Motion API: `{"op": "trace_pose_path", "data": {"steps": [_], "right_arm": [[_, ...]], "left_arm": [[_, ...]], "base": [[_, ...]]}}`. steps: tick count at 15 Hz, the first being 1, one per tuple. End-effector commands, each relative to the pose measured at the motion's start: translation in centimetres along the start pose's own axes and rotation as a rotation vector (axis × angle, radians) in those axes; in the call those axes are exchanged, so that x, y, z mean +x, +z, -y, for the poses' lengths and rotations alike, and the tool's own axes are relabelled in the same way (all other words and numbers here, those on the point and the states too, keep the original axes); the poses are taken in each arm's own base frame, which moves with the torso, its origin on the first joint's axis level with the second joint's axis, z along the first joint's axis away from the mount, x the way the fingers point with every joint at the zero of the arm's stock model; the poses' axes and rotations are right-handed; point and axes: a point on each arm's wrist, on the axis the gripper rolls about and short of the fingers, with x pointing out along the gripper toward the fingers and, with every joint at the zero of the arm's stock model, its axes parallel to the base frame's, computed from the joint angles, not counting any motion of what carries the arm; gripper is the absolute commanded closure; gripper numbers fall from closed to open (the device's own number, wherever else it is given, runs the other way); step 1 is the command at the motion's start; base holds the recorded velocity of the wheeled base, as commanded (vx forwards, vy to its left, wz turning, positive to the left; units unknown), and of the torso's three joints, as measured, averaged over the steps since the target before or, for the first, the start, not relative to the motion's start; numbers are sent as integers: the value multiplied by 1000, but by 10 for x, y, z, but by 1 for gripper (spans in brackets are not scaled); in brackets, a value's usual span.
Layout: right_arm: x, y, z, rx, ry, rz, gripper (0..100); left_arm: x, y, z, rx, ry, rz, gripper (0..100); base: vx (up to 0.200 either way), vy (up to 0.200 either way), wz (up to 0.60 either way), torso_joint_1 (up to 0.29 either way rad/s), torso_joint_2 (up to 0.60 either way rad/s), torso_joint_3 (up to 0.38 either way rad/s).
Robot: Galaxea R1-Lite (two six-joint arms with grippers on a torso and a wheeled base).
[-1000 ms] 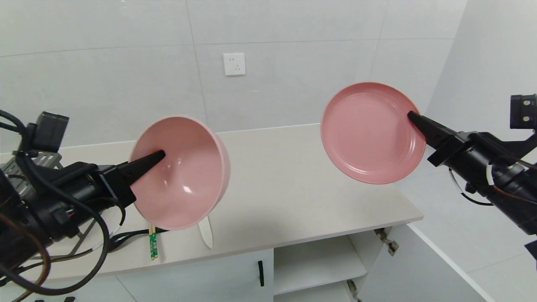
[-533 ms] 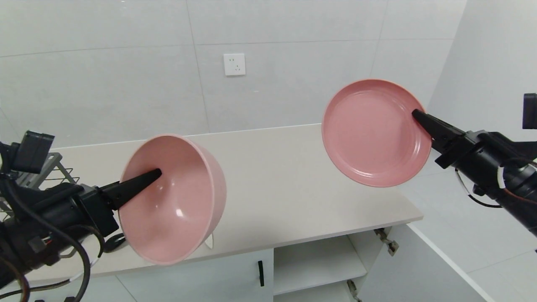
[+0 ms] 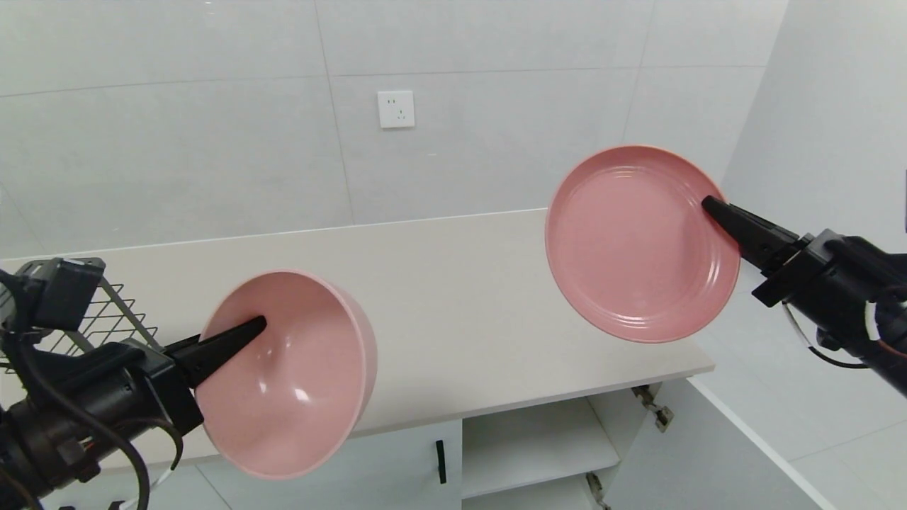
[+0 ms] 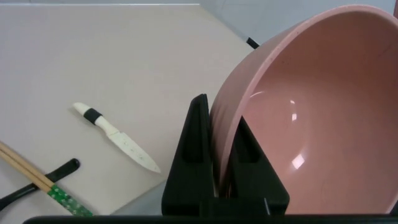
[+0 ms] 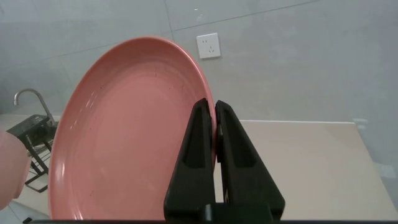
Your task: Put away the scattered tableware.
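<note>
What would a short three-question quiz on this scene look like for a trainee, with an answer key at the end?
1. True or false: the left gripper is clamped on the rim of the pink bowl, which it holds up off the counter.
2. Multiple choice: what does the right gripper hold? A, a pink plate; B, a mug; C, a fork.
3. Fill in: in the left wrist view, a white knife lies on the counter near a pair of wooden ___.

Key: 1, true. 2, A. 3, chopsticks.
</note>
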Motion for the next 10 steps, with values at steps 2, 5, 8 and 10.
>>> {"op": "trace_pose_path", "data": {"steps": [2, 5, 8, 10], "right_arm": [[0, 0, 0, 1, 1, -1, 100], [1, -1, 0, 1, 1, -1, 100], [2, -4, 1, 4, 0, -14, 100], [4, -10, -2, 13, 16, -35, 100]], "left_arm": [[0, 3, 1, 14, -7, 25, 100], [1, 5, 1, 19, -1, 40, 100], [4, 2, -2, 40, 30, 25, 100], [11, 1, -5, 81, 38, 8, 100]], "base": [[0, 0, 0, 0, 0, 0], [-67, 0, 0, -1, 2, -1], [-133, 0, 0, 6, 2, 0], [0, 0, 0, 0, 0, 0]]}}
